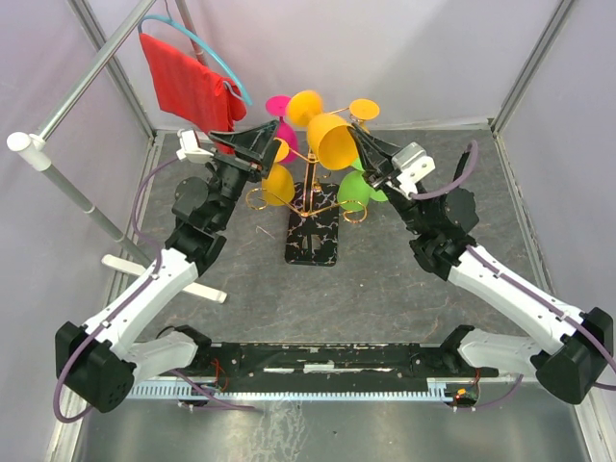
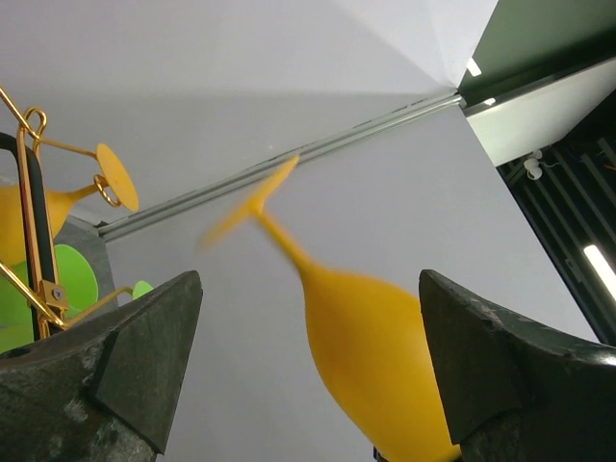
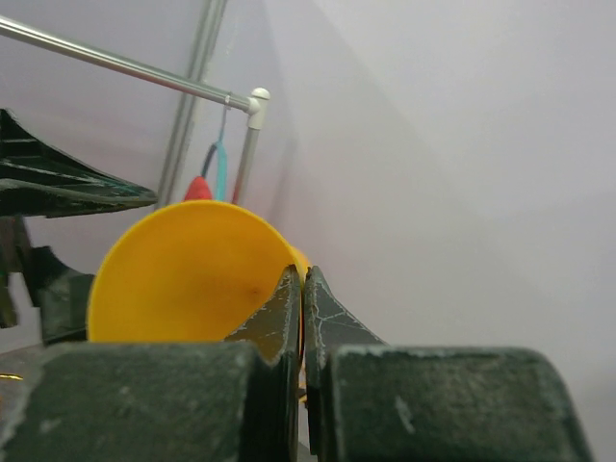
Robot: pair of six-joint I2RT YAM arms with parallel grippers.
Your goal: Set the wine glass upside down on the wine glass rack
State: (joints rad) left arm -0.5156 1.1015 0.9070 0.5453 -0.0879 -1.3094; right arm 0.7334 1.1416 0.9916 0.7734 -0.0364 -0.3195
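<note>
Currently the wine glass [image 1: 332, 142], a yellow one, sits high beside the top of the wine glass rack [image 1: 310, 192]. It is just right of the gold centre post and tilted, with its open mouth turned toward the right arm. It is not hung on an arm of the rack, and I cannot tell whether it touches the wire. The right fingers [image 3: 279, 313] are pressed together and pinch the rim of its bowl [image 3: 183, 274].

The left fingers [image 2: 144, 356] are spread wide on the other side of the rack top [image 1: 272, 135]. In the left wrist view a blurred yellow bowl [image 2: 371, 356] with its stem pointing away shows in the gap between them. It lies close to one finger at the bottom edge, and contact cannot be judged.

On the rack hang another yellow glass [image 1: 277, 183], a green glass [image 1: 354, 191] and a magenta glass [image 1: 281, 120]. An orange foot [image 1: 364, 109] sits by the top scroll. The rack's black veined base [image 1: 313, 241] stands on the grey surface [image 1: 241, 279] between the two arms. At the back left, a red cloth [image 1: 188, 87] hangs on a blue hanger [image 1: 207, 48] from a metal rail [image 1: 96, 67].
</note>
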